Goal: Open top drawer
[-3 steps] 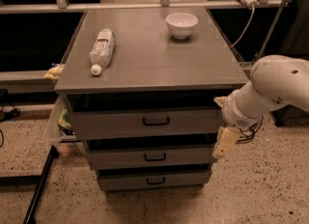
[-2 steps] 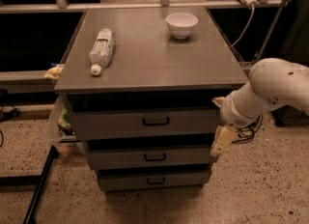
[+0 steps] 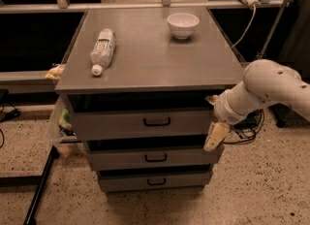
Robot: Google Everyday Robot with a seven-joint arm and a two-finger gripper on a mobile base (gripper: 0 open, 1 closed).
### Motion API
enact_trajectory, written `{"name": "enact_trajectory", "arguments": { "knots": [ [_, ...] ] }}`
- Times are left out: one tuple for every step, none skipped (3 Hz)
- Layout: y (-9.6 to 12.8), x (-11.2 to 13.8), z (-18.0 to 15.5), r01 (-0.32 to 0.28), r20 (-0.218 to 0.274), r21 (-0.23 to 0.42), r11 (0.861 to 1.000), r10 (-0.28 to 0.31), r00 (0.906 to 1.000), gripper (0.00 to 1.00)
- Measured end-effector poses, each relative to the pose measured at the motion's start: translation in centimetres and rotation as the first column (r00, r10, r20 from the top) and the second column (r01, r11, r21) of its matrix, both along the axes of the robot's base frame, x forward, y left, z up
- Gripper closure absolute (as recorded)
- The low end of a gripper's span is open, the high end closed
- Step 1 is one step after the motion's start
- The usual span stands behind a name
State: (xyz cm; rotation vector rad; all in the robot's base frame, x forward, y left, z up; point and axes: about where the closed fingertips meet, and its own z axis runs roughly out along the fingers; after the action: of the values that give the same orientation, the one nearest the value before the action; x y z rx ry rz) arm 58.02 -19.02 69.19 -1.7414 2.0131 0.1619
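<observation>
"Locating the top drawer (image 3: 121, 124)?"
"Centre frame, black handle (image 3: 156, 121) mid-front. Gripper (image 3: 215, 136) hangs beside its lower right corner, middle right; how far open, I cannot tell."

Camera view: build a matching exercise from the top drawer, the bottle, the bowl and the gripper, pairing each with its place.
Things:
1. top drawer
2. bottle
3. bowl
4. gripper

Places:
A. upright, back right on the cabinet top
B. off the top drawer's right end, lower than the cabinet top
C. lying on its side, left part of the cabinet top
D. highest of three grey fronts, black handle at centre

Pairs: 1-D, 2-C, 3-A, 4-B.
</observation>
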Motion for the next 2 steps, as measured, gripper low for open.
{"name": "enact_trajectory", "arguments": {
  "knots": [
    [1.0, 1.4, -0.9, -0.027, 0.004, 0.024, 0.999, 0.027, 0.9996, 0.00],
    [1.8, 2.7, -1.8, -0.052, 0.011, 0.049, 0.997, 0.052, 0.9986, 0.00]
  ]
}}
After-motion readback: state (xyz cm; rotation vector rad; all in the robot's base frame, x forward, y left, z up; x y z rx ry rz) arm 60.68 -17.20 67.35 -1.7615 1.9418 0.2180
